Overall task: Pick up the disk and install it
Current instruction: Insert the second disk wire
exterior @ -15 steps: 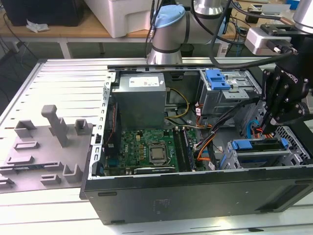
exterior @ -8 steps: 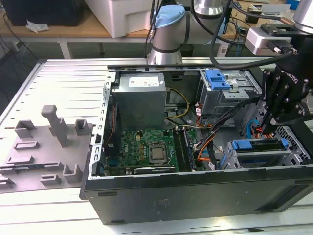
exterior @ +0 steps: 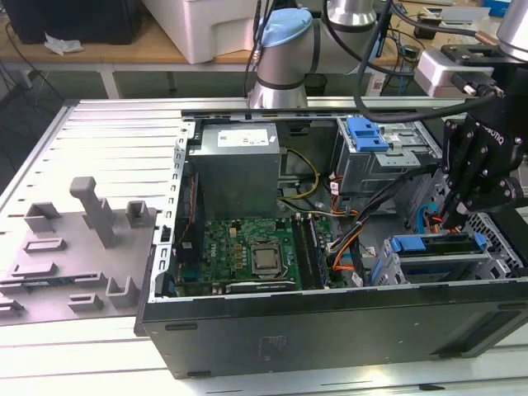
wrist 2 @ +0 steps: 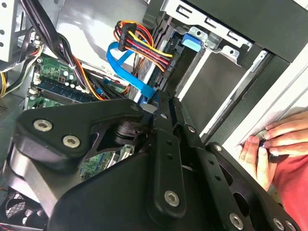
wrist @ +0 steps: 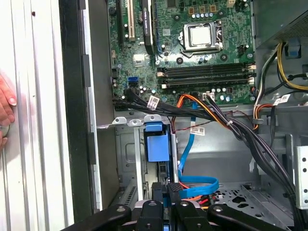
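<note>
Slatted table (exterior: 99,132); open computer case (exterior: 330,330); gripper (exterior: 462,216) above drive cage (exterior: 437,260).

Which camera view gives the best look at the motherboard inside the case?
The first wrist view: the motherboard faces the camera, showing the processor socket and memory slots. In the exterior view it lies complete but more distant, beside the grey power supply. In the second wrist view cables and the gripper hide most of it.

Matt black metal is seen on the gripper (exterior: 453,216), dull grey sheet metal in the case (exterior: 330,330), glossy blue plastic on the latch (wrist: 157,147).
</note>
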Controlling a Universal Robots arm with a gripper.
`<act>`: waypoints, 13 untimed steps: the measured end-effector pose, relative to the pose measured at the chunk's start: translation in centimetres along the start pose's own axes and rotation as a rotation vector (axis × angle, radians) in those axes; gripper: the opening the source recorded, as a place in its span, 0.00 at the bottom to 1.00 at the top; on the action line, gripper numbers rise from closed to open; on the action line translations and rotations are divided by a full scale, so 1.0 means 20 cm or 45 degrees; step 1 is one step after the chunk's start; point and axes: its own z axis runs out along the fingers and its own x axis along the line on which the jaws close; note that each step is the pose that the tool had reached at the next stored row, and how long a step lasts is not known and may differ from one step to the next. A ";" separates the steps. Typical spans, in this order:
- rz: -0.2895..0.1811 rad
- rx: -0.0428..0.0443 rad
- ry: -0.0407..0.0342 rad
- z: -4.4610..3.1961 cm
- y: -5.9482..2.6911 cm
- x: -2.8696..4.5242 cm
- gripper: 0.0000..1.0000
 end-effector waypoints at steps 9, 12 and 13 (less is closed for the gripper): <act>-0.007 0.000 -0.0156 0.027 0.000 -0.001 0.16; -0.035 0.003 -0.0158 0.032 0.000 -0.001 0.16; -0.047 0.004 -0.0159 0.034 0.000 -0.002 0.16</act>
